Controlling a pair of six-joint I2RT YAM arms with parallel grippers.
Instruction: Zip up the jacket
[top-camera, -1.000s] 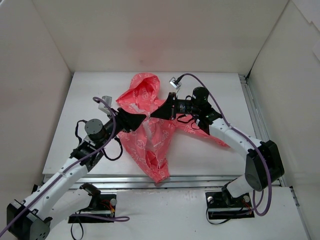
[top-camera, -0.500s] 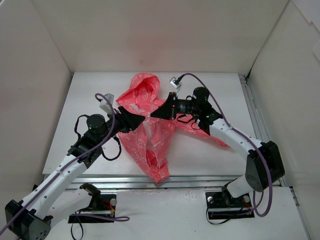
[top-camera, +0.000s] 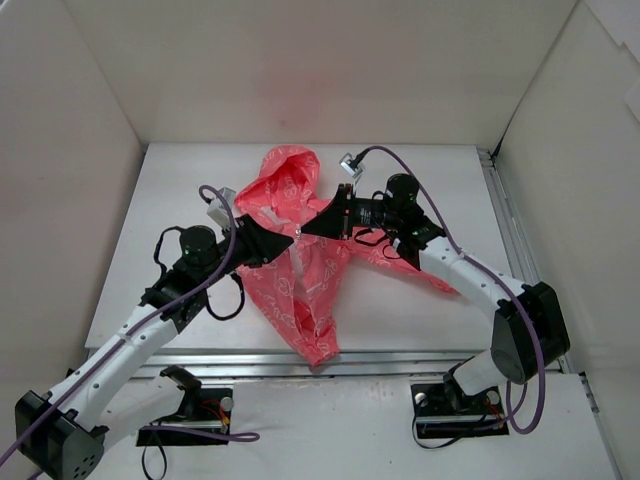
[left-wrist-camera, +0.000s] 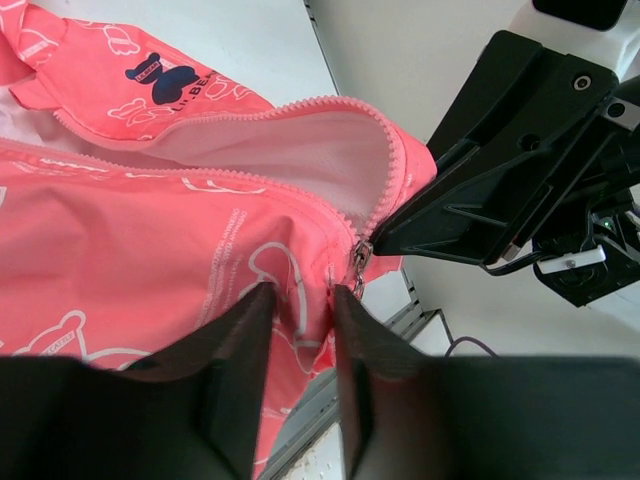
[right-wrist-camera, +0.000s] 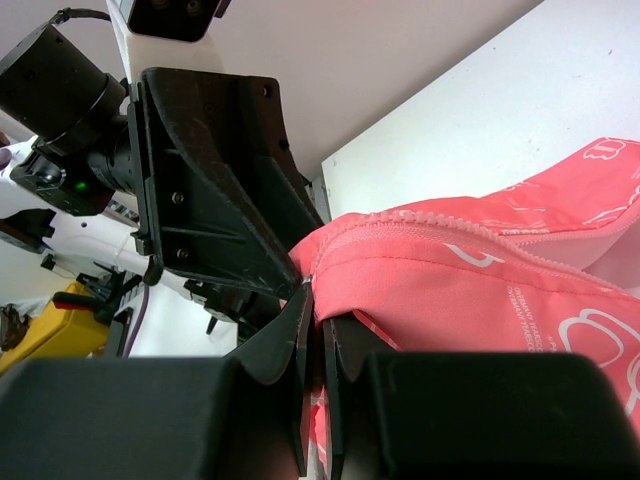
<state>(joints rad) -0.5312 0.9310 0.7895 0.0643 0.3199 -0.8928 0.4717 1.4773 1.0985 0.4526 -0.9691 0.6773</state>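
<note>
The coral-pink jacket (top-camera: 300, 285) lies on the white table (top-camera: 140, 260), its hood (top-camera: 290, 175) at the far side. Its front is lifted where both grippers meet. My right gripper (top-camera: 306, 230) is shut on the jacket's zipper edge (right-wrist-camera: 440, 225); its fingers (right-wrist-camera: 318, 300) pinch the fabric. My left gripper (top-camera: 288, 240) is nearly shut and still closing, and its fingers (left-wrist-camera: 305, 292) straddle a fold of fabric (left-wrist-camera: 150, 230) beside the metal zipper slider (left-wrist-camera: 358, 255). The dark blue emblem (left-wrist-camera: 160, 75) shows above the open zipper. The white lining (left-wrist-camera: 300, 150) is visible.
White walls enclose the table on three sides. A metal rail (top-camera: 505, 220) runs along the right edge. The jacket's hem reaches the table's front edge (top-camera: 400, 358). The right gripper's black body (left-wrist-camera: 480, 190) sits close to the left fingers.
My left arm has barely shifted, but its gripper has turned a little and is closing its fingers at the zipper. The right arm and jacket have hardly moved.
</note>
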